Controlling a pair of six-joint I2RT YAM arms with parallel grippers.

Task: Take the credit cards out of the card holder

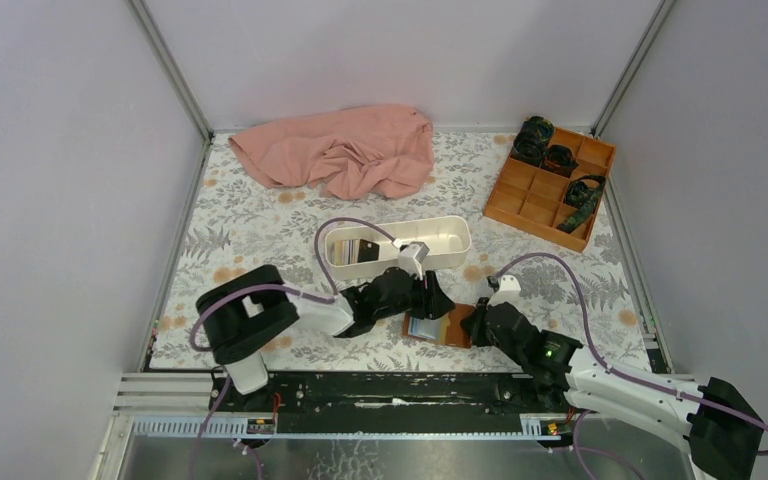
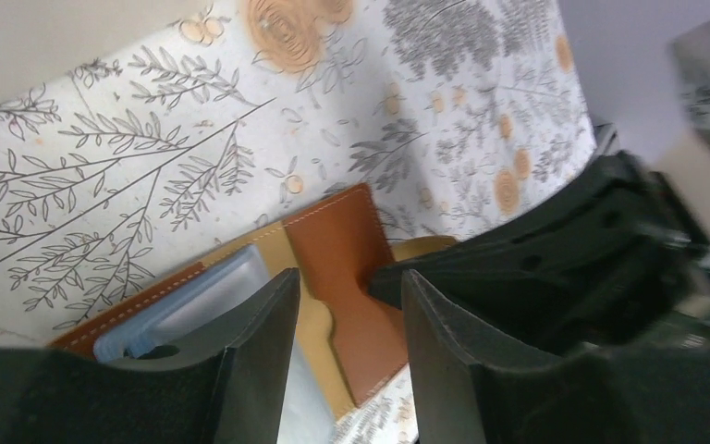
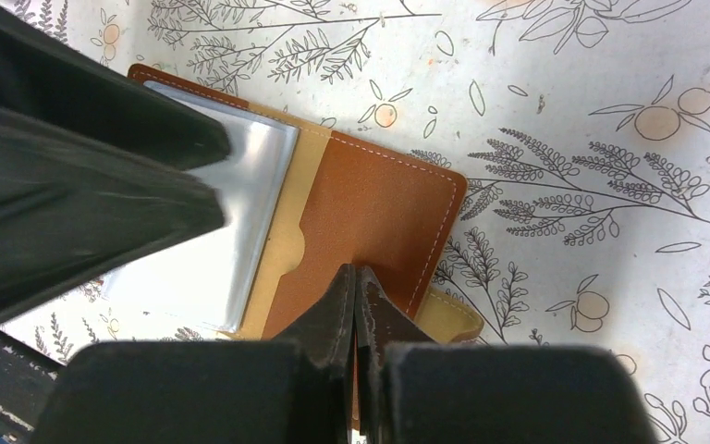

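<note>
Atop the brown leather bifold card holder (image 3: 379, 203), closed right pincer (image 3: 356, 273) pins it; parted left pincer (image 2: 349, 282) should nip the pale-blue plastic card (image 2: 194, 301) edgewise.

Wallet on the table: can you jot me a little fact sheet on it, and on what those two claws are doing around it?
wallet: brown, lying open on the table
inside: a pale blue card showing
right gripper: shut, tips touching the wallet
left gripper: open, just above the wallet
tray: white, beyond the wallet, cards in it
box: orange, compartments, far right corner
cloth: pink, crumpled, at the far edge
</note>
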